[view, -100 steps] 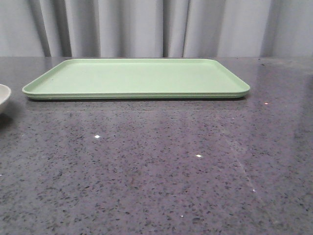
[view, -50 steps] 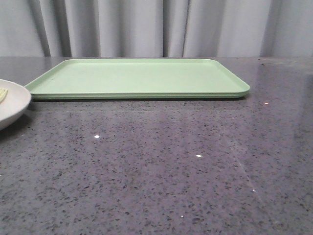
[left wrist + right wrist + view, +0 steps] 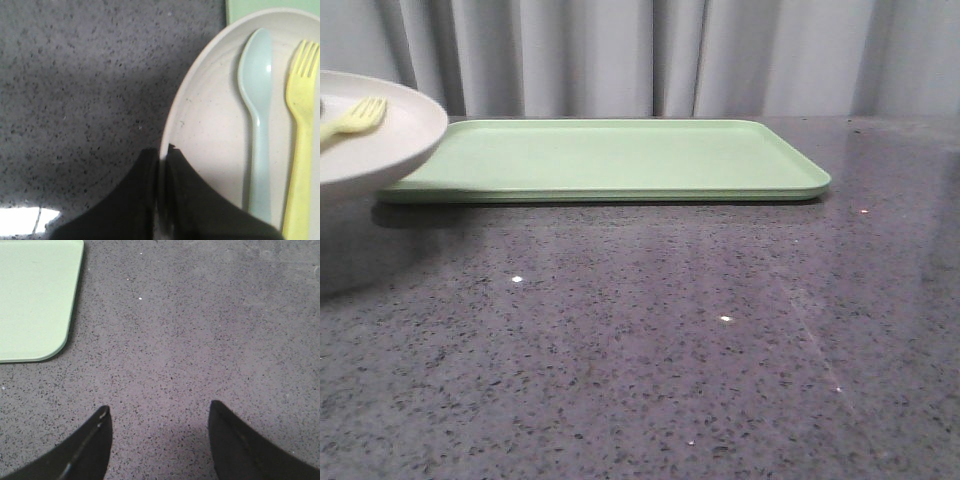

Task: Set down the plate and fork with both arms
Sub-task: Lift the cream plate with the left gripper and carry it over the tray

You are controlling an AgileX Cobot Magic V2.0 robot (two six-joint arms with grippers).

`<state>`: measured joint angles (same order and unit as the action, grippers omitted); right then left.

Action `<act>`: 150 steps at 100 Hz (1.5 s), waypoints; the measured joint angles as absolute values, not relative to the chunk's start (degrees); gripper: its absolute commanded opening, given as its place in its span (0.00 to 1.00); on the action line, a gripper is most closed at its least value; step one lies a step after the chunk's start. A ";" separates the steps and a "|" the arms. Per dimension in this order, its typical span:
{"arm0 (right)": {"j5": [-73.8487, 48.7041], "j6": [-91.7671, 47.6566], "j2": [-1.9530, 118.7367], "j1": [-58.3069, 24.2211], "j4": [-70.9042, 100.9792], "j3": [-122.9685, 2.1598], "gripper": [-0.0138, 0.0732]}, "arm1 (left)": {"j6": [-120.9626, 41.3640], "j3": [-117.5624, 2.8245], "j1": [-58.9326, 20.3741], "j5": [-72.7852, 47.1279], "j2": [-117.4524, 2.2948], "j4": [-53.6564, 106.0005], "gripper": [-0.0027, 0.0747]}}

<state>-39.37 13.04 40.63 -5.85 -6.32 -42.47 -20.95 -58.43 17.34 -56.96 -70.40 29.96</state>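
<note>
The cream-white plate (image 3: 375,135) is lifted off the table at the far left of the front view, its right edge over the left end of the light green tray (image 3: 610,160). The yellow fork (image 3: 355,118) lies in it. In the left wrist view my left gripper (image 3: 162,152) is shut on the plate's rim (image 3: 175,125), one finger inside and one outside. The fork (image 3: 300,130) and a pale blue-grey spoon (image 3: 256,100) lie side by side in the plate. My right gripper (image 3: 159,412) is open and empty over bare table, beside a tray corner (image 3: 35,300).
The dark speckled table (image 3: 670,330) stretches in front of and to the right of the tray. Grey curtains (image 3: 640,55) hang behind the table. Neither gripper shows in the front view.
The plate with the fork has risen off the table and moved right into the front view, now overlapping the tray's left end. The tray has not moved.
</note>
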 measured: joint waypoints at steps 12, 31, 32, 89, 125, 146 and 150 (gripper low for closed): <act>-39.37 13.04 40.63 -5.85 -6.32 -42.47 0.66 | -19.98 -62.71 14.34 -56.55 -71.24 30.20 0.01; -39.37 13.04 40.63 -5.85 -6.32 -42.47 0.66 | -16.21 -70.77 7.25 -55.66 -76.96 30.32 0.01; -39.37 13.04 40.63 -5.85 -6.32 -42.47 0.66 | -15.83 -71.06 6.69 -55.66 -77.53 30.32 0.01; -39.37 13.04 40.63 -5.85 -6.43 -42.47 0.66 | -3.26 -94.18 -10.81 -51.03 -102.87 27.61 0.01; -39.37 13.04 40.63 -5.85 -6.43 -42.47 0.66 | 5.31 -98.64 -14.75 -48.55 -109.66 25.76 0.01; -39.37 13.04 40.63 -5.85 -6.43 -42.47 0.66 | 8.81 -98.64 -15.32 -47.90 -110.00 22.97 0.01; -39.37 13.04 40.63 -5.85 -6.43 -42.47 0.66 | 9.04 -98.75 -15.32 -48.01 -110.16 22.88 0.01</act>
<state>-39.37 13.04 40.63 -5.85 -6.43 -42.47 9.04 -98.75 -15.32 -48.01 -110.16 22.88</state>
